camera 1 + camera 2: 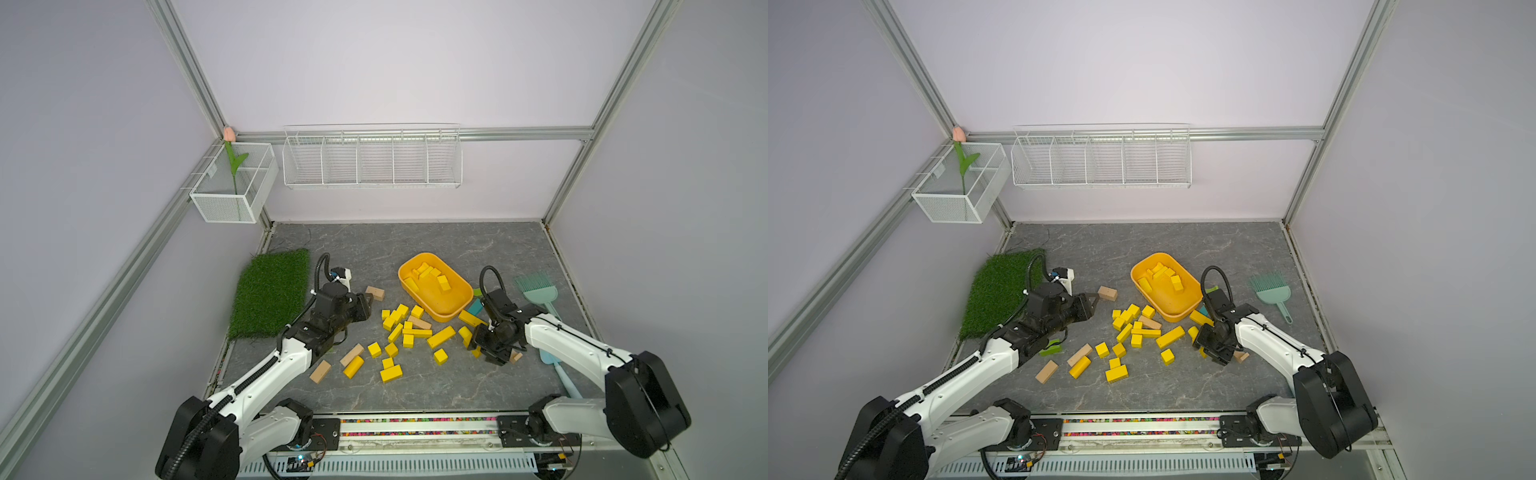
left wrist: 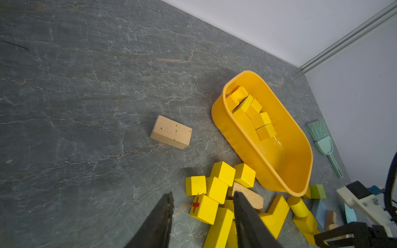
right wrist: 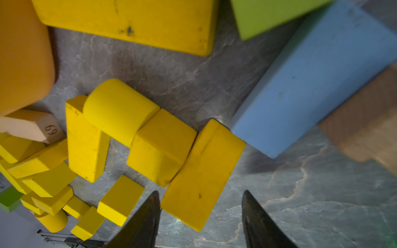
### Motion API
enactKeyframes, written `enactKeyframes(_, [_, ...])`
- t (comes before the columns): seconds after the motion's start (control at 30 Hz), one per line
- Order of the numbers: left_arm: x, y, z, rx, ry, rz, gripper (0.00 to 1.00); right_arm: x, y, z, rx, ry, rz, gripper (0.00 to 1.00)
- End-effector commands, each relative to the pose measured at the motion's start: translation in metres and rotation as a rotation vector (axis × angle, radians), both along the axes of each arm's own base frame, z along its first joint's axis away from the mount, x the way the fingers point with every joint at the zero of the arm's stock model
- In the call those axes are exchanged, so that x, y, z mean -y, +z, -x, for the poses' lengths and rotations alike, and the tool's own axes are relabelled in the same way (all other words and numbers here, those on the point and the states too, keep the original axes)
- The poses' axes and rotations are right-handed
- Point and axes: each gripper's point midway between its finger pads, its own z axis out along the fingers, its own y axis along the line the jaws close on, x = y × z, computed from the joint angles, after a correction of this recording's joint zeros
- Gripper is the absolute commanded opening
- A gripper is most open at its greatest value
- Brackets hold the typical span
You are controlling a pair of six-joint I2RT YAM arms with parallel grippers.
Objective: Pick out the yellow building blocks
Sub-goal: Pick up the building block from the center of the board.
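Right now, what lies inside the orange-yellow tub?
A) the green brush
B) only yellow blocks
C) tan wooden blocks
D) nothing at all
B: in a top view the tub holds only yellow blocks, gathered toward its far end.

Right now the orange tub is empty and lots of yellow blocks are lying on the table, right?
No. The tub is not empty: both top views show several yellow blocks inside it. Lots more do lie on the table.
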Motion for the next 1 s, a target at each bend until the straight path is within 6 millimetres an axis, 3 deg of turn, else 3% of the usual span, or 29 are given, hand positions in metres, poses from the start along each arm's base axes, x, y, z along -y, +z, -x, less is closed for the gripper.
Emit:
enactKeyframes(0.0, [-0.001,0.001,-0.001,0.001,0.009,0.015,0.48,0.001,0.003,-0.007,0.015,-0.028,0.015,0.61])
enactKeyframes(0.97, [-0.003,0.002,0.0,0.005,0.013,0.017,0.48,0.023,-0.001,0.014,0.001,-0.029,0.074,0.5])
